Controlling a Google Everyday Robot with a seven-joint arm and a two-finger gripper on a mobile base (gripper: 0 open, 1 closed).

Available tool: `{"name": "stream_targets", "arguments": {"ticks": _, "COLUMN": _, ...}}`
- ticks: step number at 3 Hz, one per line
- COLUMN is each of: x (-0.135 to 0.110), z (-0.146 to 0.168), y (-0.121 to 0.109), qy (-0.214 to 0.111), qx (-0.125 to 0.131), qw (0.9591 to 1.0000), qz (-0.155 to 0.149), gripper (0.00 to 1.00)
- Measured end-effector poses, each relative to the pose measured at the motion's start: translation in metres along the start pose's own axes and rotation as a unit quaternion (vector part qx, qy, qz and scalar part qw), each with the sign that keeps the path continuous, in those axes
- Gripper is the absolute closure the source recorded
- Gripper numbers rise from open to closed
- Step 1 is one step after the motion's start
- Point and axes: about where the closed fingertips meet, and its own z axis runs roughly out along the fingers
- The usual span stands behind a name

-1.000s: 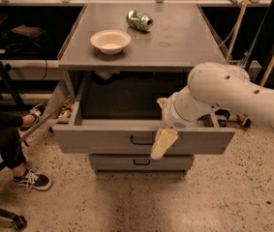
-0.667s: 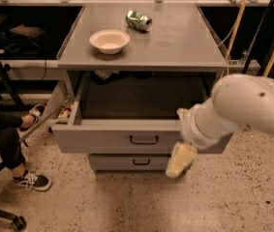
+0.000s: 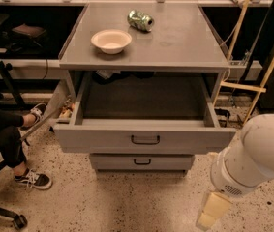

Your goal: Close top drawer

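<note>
gaping top drawer (image 3: 93,138), bowl (image 3: 111,40), pincer (image 3: 210,213) lower right

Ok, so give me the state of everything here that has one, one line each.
top drawer: pulled out, open, a dark and white item visible at the back left.
lower drawer: shut.
bowl: upright on the cabinet top, empty.
can: lying on its side.
gripper: low at the right, apart from the top drawer.

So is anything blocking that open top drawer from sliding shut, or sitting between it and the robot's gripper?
Nothing visible. The gripper hangs low, right of the top drawer, only floor between them. The bowl and can sit on the tabletop above, out of its path.
</note>
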Motion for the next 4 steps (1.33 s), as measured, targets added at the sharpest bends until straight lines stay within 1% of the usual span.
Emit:
{"name": "stream_targets", "arguments": {"ticks": 1, "x": -0.005, "z": 0.041, "y": -0.022, "qy": 0.005, "qx": -0.022, "qw": 0.9996, "qz": -0.019, "gripper": 0.00}}
{"name": "stream_targets", "arguments": {"ticks": 2, "x": -0.030, "z": 0.077, "y": -0.082, "qy": -0.003, "qx": -0.005, "qw": 0.9998, "qz": -0.021, "gripper": 0.00}}
{"name": "stream_targets", "arguments": {"ticks": 3, "x": -0.039, "z": 0.086, "y": -0.105, "qy": -0.006, "qx": 0.008, "qw": 0.9998, "qz": -0.016, "gripper": 0.00}}
{"name": "stream_targets", "arguments": {"ticks": 4, "x": -0.060, "z": 0.095, "y": -0.150, "qy": -0.020, "qx": 0.046, "qw": 0.9986, "qz": 0.014, "gripper": 0.00}}
